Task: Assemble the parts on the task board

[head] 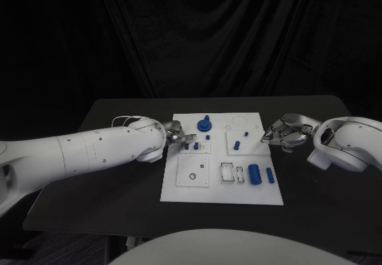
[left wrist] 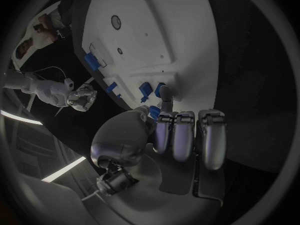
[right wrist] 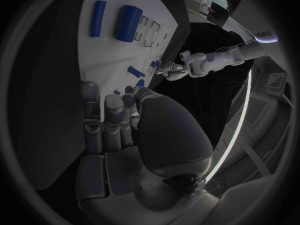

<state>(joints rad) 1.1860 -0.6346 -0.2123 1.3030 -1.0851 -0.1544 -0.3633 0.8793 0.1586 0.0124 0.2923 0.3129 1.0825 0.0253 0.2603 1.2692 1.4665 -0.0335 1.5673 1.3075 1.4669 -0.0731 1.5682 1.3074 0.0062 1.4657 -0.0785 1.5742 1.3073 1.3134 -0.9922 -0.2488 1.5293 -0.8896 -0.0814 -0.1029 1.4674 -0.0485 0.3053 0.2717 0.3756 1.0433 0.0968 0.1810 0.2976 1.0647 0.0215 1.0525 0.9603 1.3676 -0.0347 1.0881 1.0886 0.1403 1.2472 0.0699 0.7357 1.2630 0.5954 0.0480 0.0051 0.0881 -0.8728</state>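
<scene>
The white rectangular task board (head: 223, 187) lies at the middle of the black table (head: 111, 210), with my left hand (head: 176, 136) at its left edge and my right hand (head: 283, 133) at its right edge, both level with its far half. The small blue plastic parts (head: 255, 174) lie and stand on the board. The left fingers are curled together near the small pegs; whether they pinch one I cannot tell, and the right fingers are curled in, holding nothing I can see.

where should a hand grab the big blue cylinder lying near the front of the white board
Grip the big blue cylinder across its middle, coming from above. It lies flat on the white task board with a thin blue rod beside it, so the fingers should straddle its curved sides.
</scene>
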